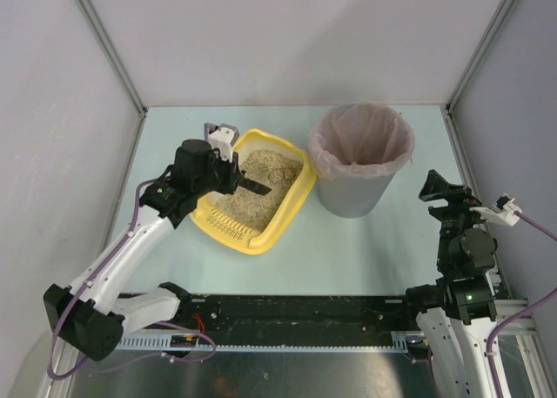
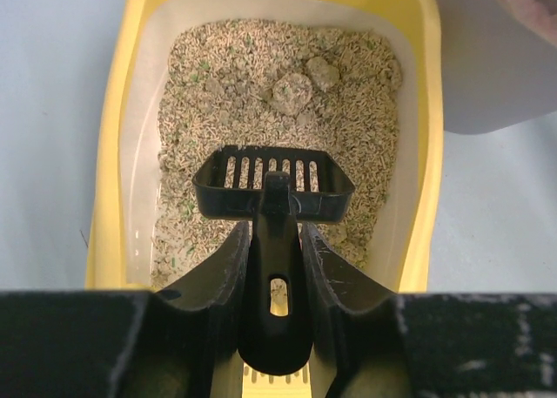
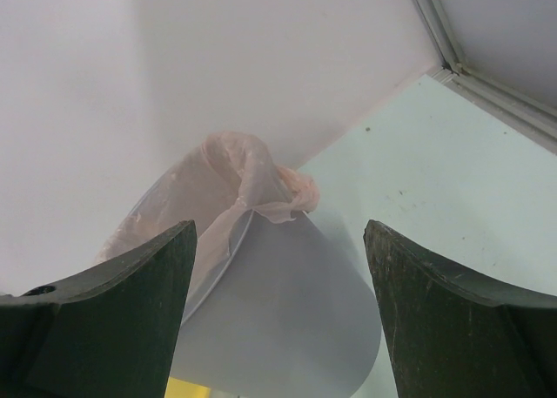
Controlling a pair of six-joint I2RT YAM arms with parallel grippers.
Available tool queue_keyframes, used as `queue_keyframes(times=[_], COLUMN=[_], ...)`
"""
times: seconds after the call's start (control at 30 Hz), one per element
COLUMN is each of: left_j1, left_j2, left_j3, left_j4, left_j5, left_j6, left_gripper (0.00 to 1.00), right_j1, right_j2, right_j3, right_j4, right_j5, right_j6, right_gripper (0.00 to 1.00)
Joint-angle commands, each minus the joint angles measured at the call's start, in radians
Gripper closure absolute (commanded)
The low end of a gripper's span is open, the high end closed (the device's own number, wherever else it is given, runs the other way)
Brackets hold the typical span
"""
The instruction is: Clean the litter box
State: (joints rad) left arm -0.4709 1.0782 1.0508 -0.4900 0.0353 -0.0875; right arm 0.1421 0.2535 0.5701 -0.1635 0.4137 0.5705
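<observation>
The left gripper is clamped on the black handle of a litter scoop, its two fingers pressing the handle from either side, with the slotted head sticking out ahead of them over the litter. Whether the head rests in the grains or hangs just above them cannot be told. In the left wrist view two rounded clumps lie in the litter at twelve o'clock from the scoop head, close together and apart from it. In the top view the litter box, a shallow yellow tray, sits on the pale table left of centre, turned so that its long axis runs from seven o'clock to one o'clock, with the slotted lip at the seven o'clock end. The left arm reaches over the box's nine o'clock rim. A grey round bin with a pinkish liner folded over its rim stands upright at three o'clock from the box, just beside its far corner. The right gripper hangs with its jaws spread wide and nothing between them, near the bin at its four o'clock, pointing towards the bin's wall and not touching it.
</observation>
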Motion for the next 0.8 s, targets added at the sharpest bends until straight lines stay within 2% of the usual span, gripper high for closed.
queue_keyframes(times=[0.0, 0.77], left_j1=[0.023, 0.08], left_j2=[0.034, 0.325], left_j3=[0.012, 0.057], left_j4=[0.021, 0.139], left_j5=[0.032, 0.202], left_j6=[-0.029, 0.04], left_gripper=[1.0, 1.0], right_j1=[-0.003, -0.003], right_j2=[0.021, 0.056], right_j3=[0.005, 0.005], right_j4=[0.028, 0.047], right_j5=[0.014, -0.024], right_j6=[0.017, 0.015], right_gripper=[0.17, 0.17])
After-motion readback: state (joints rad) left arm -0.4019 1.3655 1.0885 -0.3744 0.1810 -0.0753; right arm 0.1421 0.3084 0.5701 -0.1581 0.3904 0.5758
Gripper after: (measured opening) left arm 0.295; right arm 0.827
